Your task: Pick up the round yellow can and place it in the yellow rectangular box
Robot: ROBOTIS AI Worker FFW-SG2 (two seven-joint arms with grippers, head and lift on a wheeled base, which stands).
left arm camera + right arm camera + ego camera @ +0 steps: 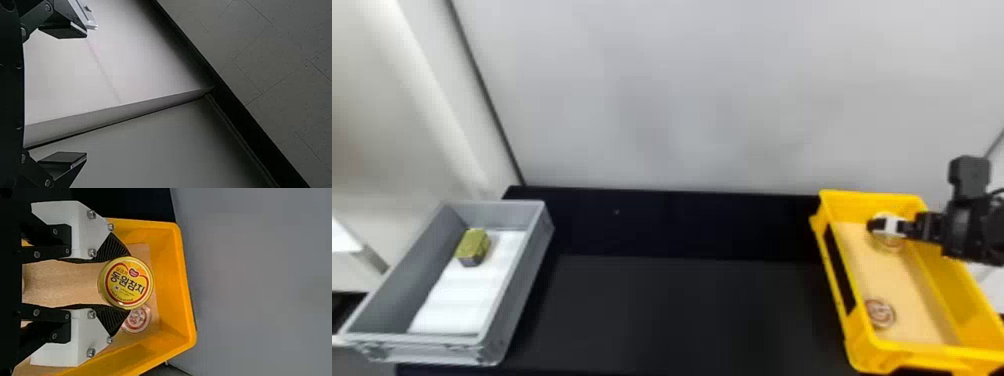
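Clearly gripped, yellow can (126, 283): between the fingertips of the right gripper (874, 225), over the far end of the yellow rectangular box (844, 295), its printed round face turned to the wrist camera.
Right gripper's hold: clamped on the can, one black ribbed fingertip against either side of the rim.
Can's writing: bold dark Korean letters across a yellow face, with a small red badge at the edge of them, finer print below, and a red line curving round the lot.
Yellow rectangular box: on the right end of the black worktop (682, 320), running from the far edge toward the near one, with a tan lining (887, 280) on its floor.
Round discs in it: one, red and pale with a printed mark (136, 319), lies on the lining near the far end, partly behind the can; another disc (880, 314) lies by the box's near left corner.
Grey box (514, 300): at the worktop's left end, with a white sheet (464, 300) along its floor.
Yellow-green block (473, 245): inside the grey box, toward its far end, partly over the sheet; any writing on it is too small to make out.
Left gripper (86, 95): fingers spread well apart, nothing between them, with pale panels (117, 62) and tiled floor (282, 78) beyond.
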